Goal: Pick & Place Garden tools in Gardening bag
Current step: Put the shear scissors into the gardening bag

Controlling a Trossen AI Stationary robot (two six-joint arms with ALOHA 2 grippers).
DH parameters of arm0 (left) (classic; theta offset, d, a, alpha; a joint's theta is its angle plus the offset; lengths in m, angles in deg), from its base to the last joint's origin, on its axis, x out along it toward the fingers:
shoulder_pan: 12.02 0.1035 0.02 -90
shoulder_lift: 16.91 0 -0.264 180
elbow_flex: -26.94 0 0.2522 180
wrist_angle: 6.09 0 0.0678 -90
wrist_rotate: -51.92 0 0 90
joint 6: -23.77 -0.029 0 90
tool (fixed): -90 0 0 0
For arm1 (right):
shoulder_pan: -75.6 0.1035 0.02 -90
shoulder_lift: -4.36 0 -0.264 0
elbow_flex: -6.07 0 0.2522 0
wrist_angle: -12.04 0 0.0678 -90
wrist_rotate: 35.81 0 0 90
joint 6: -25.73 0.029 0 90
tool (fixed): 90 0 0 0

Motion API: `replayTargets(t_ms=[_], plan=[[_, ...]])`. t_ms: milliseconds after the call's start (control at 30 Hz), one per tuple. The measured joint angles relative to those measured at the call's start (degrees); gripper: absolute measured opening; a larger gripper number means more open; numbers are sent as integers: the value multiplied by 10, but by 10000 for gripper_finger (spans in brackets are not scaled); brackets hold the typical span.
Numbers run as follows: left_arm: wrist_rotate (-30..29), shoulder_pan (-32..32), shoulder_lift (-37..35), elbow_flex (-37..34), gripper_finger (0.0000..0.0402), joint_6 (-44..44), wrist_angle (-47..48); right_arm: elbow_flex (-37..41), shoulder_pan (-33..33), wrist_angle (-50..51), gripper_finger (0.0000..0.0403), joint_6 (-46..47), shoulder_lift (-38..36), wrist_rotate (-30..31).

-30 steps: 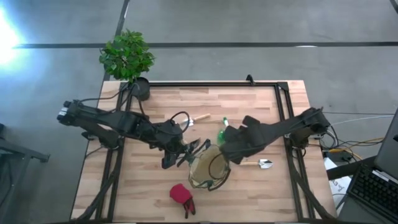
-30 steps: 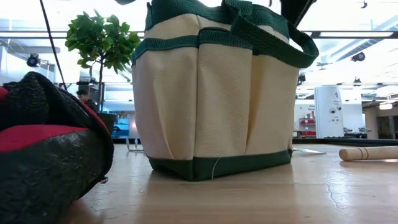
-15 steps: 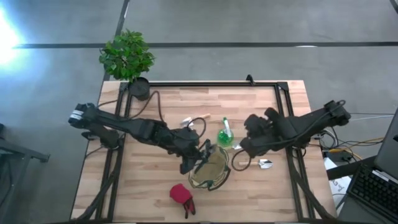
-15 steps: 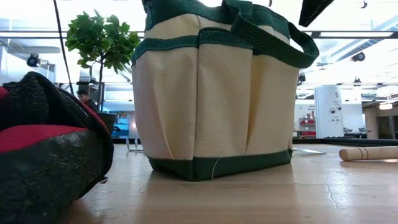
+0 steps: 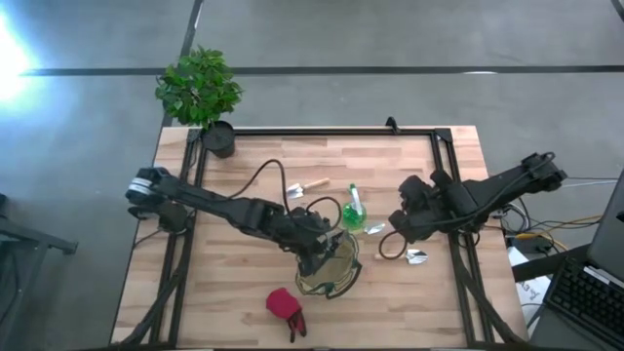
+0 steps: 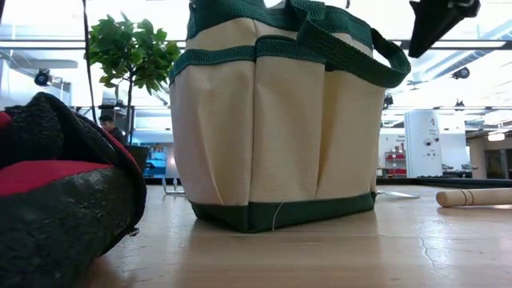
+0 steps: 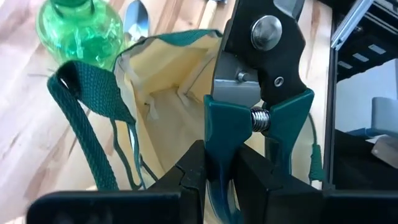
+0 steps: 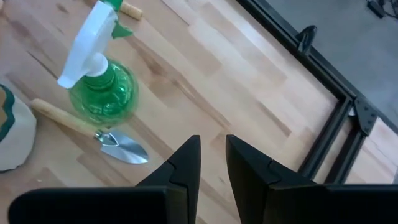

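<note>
Pale wood planks of the worktop (image 5: 244,292) lie bare along the near-left side, giving room there; a dark frame rail runs along the far edge. At the far-left corner stands a potted plant (image 5: 200,90). Near the front edge lies the red glove (image 5: 285,305), cut off and looming large in the low view. The left gripper (image 5: 317,261) hangs over the gardening bag (image 5: 330,265), its fingers (image 7: 193,180) pinching the teal handles of the pruning shears (image 7: 258,93), whose long axis runs out from the fingers over the open mouth. Just beyond the bag stands the green spray bottle (image 5: 353,210), nozzle pointing away. Two trowels (image 5: 304,186) (image 5: 409,255) lie on either side of it. The right gripper (image 5: 397,226) hovers beside the bottle, fingers (image 8: 186,165) nearly together, holding nothing.
</note>
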Motion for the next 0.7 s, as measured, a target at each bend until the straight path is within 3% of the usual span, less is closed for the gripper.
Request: replayTargets(t_ms=[367, 700], plan=[[1, -3, 22, -5, 56, 12, 19, 9, 0, -13, 79, -1, -7, 0], [29, -3, 57, -5, 56, 14, 18, 9, 0, -17, 63, -3, -7, 0]])
